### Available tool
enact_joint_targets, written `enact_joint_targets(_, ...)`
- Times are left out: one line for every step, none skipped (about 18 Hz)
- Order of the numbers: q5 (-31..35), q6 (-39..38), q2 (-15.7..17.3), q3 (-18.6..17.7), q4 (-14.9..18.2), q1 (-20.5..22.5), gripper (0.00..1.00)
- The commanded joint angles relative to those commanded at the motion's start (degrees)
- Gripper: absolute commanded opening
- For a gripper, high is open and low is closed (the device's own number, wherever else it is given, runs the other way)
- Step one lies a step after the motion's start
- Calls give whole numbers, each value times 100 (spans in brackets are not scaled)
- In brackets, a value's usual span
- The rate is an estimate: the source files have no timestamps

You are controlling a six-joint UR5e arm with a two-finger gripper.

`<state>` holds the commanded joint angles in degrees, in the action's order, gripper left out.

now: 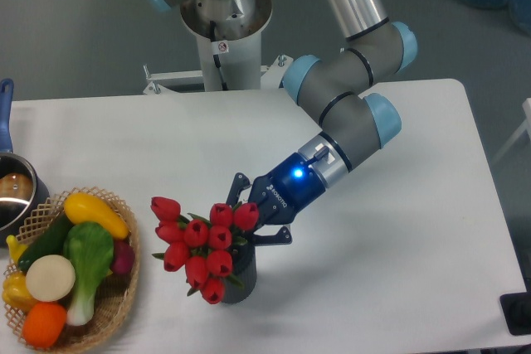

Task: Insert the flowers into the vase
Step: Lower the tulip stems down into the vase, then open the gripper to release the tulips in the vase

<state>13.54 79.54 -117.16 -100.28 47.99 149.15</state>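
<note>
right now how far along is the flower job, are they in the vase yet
Nearly done. The flowers sit at the mouth of the vase, stems apparently inside and buds leaning left over the rim. The gripper is right behind the bunch; its grip is hidden by the buds. Left to do: let go and back away.

Red tulip bunch [202, 244] tilted left, stems in dark vase [241, 279]

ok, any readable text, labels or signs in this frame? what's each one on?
White brand lettering on the gripper body: too small and blurred to read.
Small red-and-white sticker on the arm's base column: a sign of some kind, not legible.
No other text shows.
</note>
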Motion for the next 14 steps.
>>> enact_joint_targets(0, 0, -9, 0, 0, -9, 12)
enact_joint_targets(9, 0, -9, 0, 0, -9, 17)
enact_joint_targets(9, 0, -9, 0, 0, 0, 27)
enact_joint_targets(9, -9, -9, -9, 0, -9, 41)
enact_joint_targets(9, -17, -9, -9, 9, 0, 53)
enact_joint_targets(0, -61, 17, -35, 9, 0, 68)
enact_joint_targets(0, -70, 35, -61, 9, 0, 76)
enact_joint_targets(0, -79, 53, -114, 9, 9, 81)
enact_joint_targets(0, -79, 61, -167, 9, 17, 92)
enact_joint_targets(0, -79, 70, -202, 9, 44, 99)
enact_joint_targets(-9, -79, 70, -220, 9, 70, 100)
enact_joint_targets(-9, -88, 79, -237, 9, 105, 100)
enact_joint_targets(0, -157, 131, -264, 9, 132, 100)
enact_joint_targets(0, -254, 184, -290, 9, 184, 100)
